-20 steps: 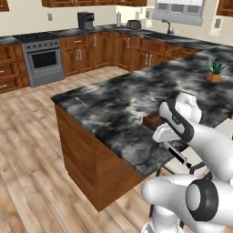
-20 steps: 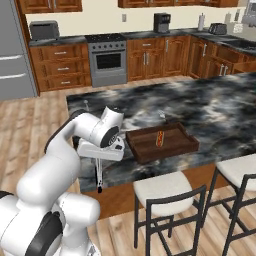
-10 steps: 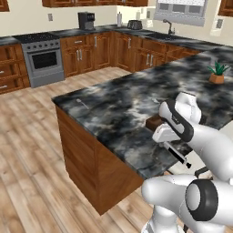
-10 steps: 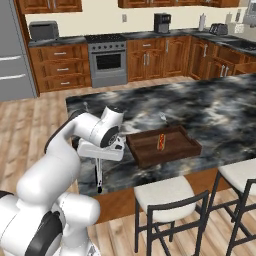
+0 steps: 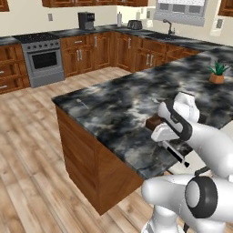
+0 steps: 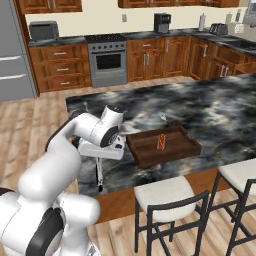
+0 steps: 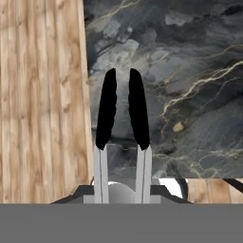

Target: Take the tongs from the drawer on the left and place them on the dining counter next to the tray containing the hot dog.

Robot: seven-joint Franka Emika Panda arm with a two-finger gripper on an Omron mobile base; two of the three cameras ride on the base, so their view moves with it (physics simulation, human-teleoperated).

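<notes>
My gripper is empty, with slim silvery fingers whose black ends point down past the near edge of the dining counter. The left base view has the fingers slanting down from the gripper. My fingers' two black tips hover over the marbled counter's edge in the hand view. The dark brown tray with the hot dog sits on the counter just right of the gripper. Which of the far cabinet drawers is the task's drawer I cannot tell.
Two stools stand at the counter's near side below the tray. A small potted plant stands farther along the counter. A stove and wooden cabinets line the back wall, and wood floor lies left of the counter.
</notes>
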